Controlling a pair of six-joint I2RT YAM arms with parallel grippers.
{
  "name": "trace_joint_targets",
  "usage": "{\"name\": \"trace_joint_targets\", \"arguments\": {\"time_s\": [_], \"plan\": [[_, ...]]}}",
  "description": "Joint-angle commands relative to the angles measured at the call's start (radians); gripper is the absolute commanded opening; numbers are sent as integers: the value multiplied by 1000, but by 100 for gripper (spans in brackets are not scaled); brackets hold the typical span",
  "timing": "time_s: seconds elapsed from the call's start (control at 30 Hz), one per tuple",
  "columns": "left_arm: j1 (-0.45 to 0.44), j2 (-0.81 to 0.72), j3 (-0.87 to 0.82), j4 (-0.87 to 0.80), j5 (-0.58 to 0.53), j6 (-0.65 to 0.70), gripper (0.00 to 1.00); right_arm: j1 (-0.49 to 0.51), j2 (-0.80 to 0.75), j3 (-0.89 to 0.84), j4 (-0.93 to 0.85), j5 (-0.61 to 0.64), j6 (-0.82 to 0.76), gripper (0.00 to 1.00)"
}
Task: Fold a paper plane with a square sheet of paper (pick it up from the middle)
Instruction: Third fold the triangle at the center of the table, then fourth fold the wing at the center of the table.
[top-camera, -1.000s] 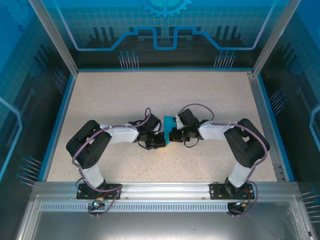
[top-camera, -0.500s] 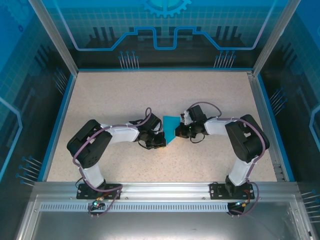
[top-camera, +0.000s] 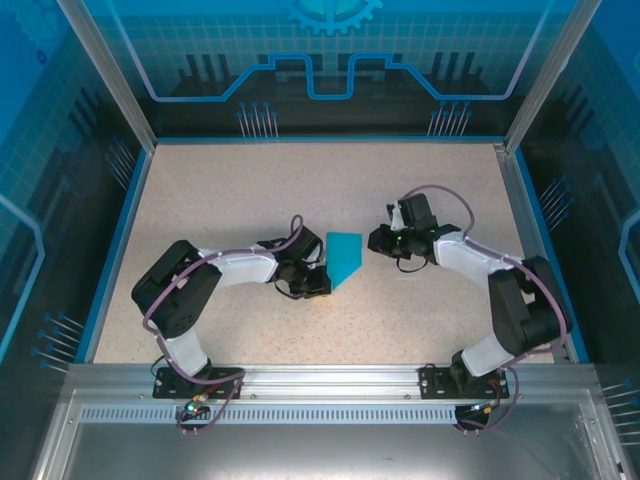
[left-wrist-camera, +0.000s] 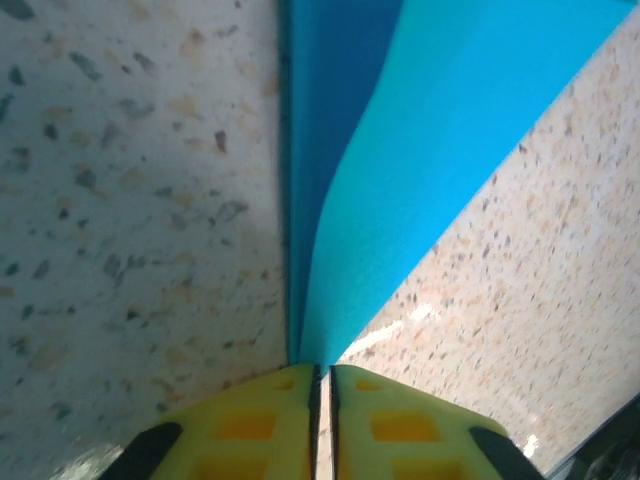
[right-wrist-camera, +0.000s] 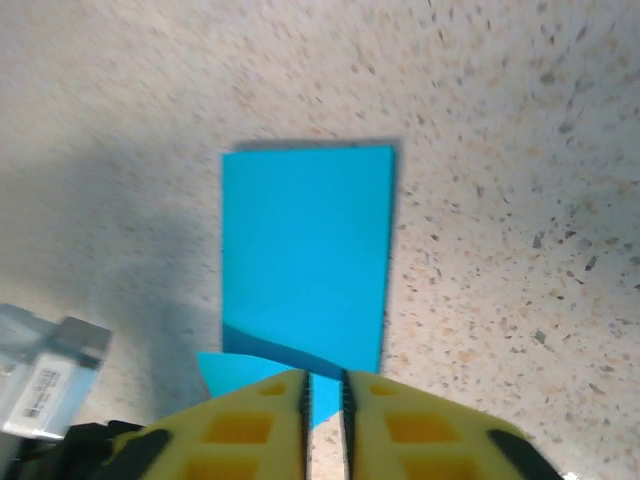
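Pointed tip of folded blue paper (top-camera: 345, 255) at left fingers (left-wrist-camera: 250, 425), slightly open, not pinching it; rest of paper lying on desk (top-camera: 250, 190), fanning away from left fingers. Across the paper from left fingers, just apart from its edge: right fingers (right-wrist-camera: 250, 420) nearly closed, narrow slit, gripping nothing.

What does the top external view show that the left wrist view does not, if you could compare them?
Top external: both arms, the right gripper just beside the cyan paper, and the paper's whole outline tapering to a point at its near end. Left wrist: the left gripper slightly open at that point, with two layers parting beyond it. Shared: the paper lying on the speckled table.
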Motion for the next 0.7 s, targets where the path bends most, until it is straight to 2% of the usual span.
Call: {"name": "trace_joint_targets", "arguments": {"time_s": [0.0, 0.13, 0.3, 0.53, 0.67], "plan": [[-1, -87, 65, -21, -10, 39, 23, -6, -59, -54, -29, 26, 37, 28], [0, -102, 93, 41, -29, 38, 27, -8, -103, -97, -2, 4, 55, 53], [-1, -49, 127, 60, -42, 21, 27, -7, -124, -131, 46, -35, 67, 74], [-6, 8, 160, 68, -44, 12, 23, -7, -99, -141, 64, -46, 75, 81], [-5, 43, 176, 18, -150, 27, 18, -6, -64, -142, 83, -82, 99, 82]]}}
